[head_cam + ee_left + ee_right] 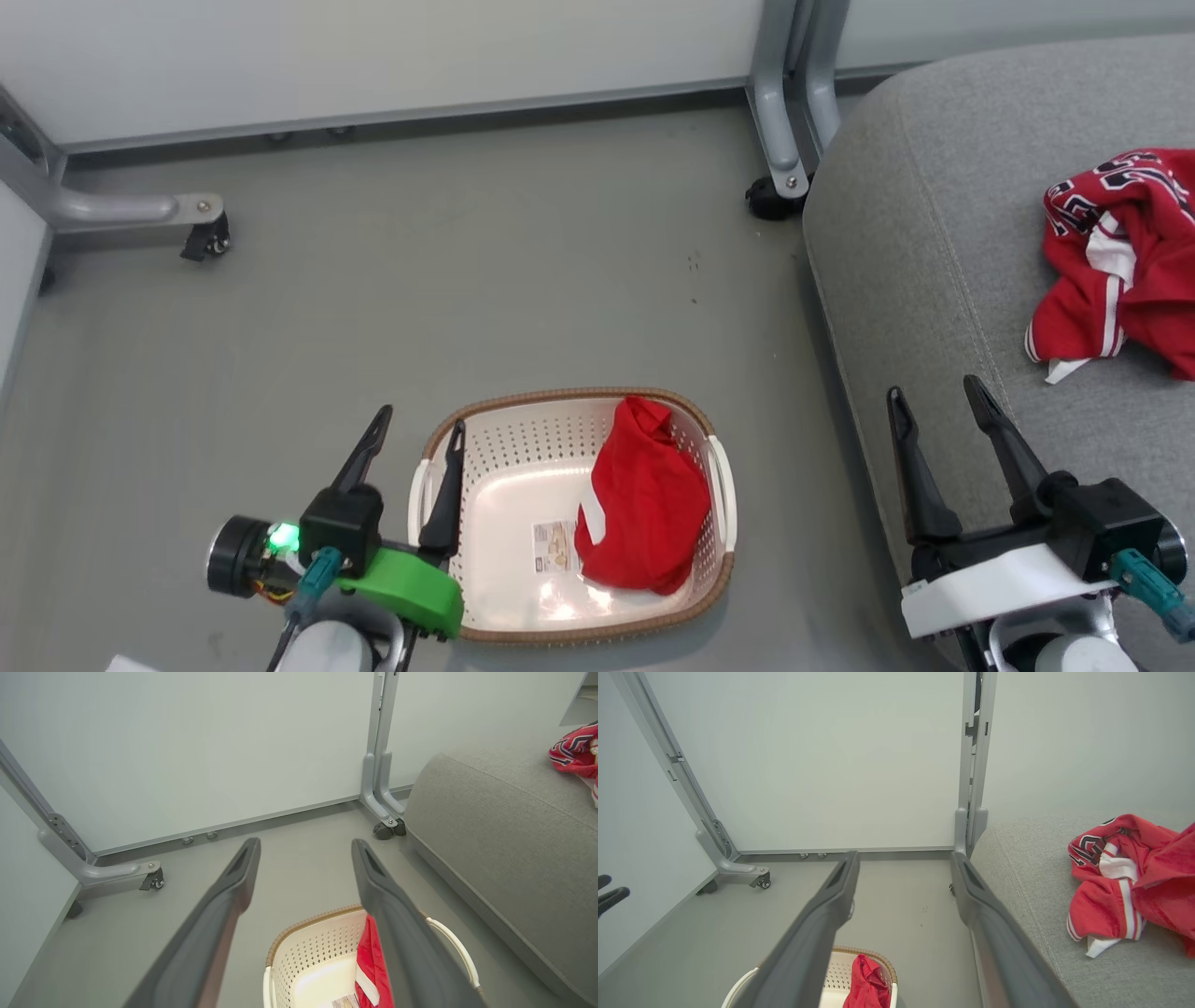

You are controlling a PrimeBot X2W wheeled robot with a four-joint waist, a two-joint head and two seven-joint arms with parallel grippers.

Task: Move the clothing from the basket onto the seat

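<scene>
1. Nearest, lower left: left end effector [420, 418]. Stands wide open, holds nothing; crosses the left rim of the basket [560, 394] with one finger in the head view.
2. Nearest, lower right: right end effector [934, 387]. Spread wide as well, empty; lies over the left edge of the seat [934, 233].
3. Basket: rests on the grey floor [467, 261], just left of the seat and apart from it. Contains the plain red garment [644, 504], bunched in the right half, white tag showing; barcode sticker [554, 546] on the bare bottom beside it.
4. Farther right, on the seat: red jersey [1120, 252], crumpled, black-and-white lettering and white stripe trim showing. Lies well apart from the basket.
5. Farthest: pale partition panels [373, 56] on grey metal feet with castors [203, 241].
</scene>
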